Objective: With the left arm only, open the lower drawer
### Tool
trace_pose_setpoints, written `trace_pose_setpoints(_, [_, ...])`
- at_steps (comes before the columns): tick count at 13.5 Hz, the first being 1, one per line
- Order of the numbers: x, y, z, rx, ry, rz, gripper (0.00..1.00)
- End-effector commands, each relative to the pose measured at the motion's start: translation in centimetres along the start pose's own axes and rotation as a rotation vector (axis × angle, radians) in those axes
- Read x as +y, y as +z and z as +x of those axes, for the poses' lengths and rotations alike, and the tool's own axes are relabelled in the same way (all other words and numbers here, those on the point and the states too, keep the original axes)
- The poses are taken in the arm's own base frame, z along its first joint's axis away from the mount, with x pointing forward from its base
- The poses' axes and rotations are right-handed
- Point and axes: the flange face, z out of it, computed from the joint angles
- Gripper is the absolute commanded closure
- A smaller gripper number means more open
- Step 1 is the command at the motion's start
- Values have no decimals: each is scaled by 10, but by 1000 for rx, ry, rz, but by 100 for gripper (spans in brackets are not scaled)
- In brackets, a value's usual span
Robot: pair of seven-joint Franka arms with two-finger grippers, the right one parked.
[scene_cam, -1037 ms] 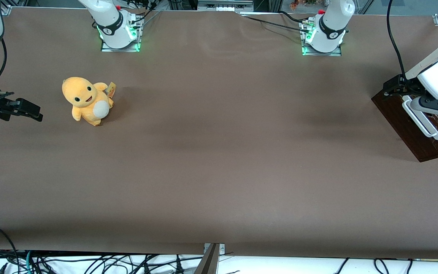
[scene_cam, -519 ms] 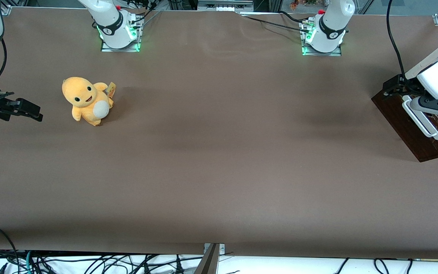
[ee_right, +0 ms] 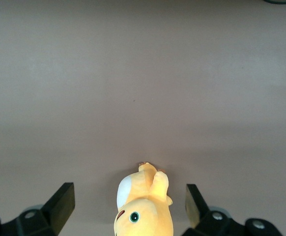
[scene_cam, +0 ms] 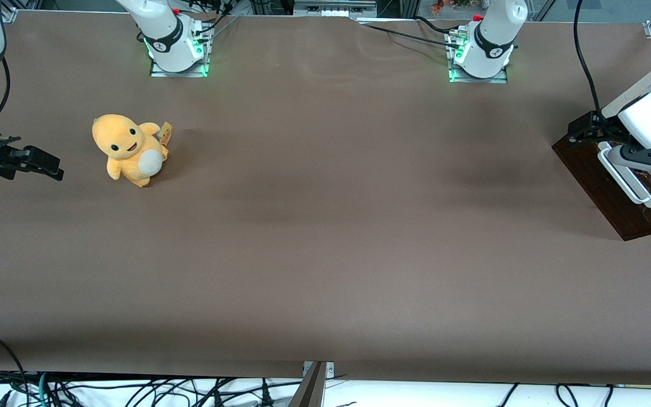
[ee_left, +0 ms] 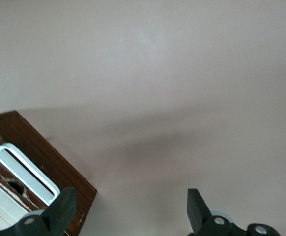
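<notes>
Both fingers [ee_left: 62, 210] of the hand [ee_left: 128, 209] spread wide above the lower drawer [scene_cam: 602, 183].

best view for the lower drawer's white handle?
Left wrist view: the white handle shows nearly whole on the lower drawer, with the open hand apart from it. In the front view the arm covers one end of the handle. The right wrist view shows none of it.

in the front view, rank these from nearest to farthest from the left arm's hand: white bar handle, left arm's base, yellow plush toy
The hand, open, hovers by the lower drawer.
1. White bar handle: just beside the hand, on the drawer front.
2. Left arm's base: at the table's back edge.
3. Yellow plush toy: toward the parked arm's end.
</notes>
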Motion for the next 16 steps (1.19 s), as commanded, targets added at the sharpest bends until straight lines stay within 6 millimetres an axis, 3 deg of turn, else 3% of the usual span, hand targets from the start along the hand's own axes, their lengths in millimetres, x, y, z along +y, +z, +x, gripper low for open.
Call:
trace_pose_setpoints(1, [0,30,9,-102,-112,25,0])
trace_pose_setpoints(6, [-22,144,37,-416,-300,225,0])
trace_pose_setpoints(10, [-73,252,43,-688,-320,516,0])
trace_pose_setpoints(16, [-107,339,46,-783,-385,863,0])
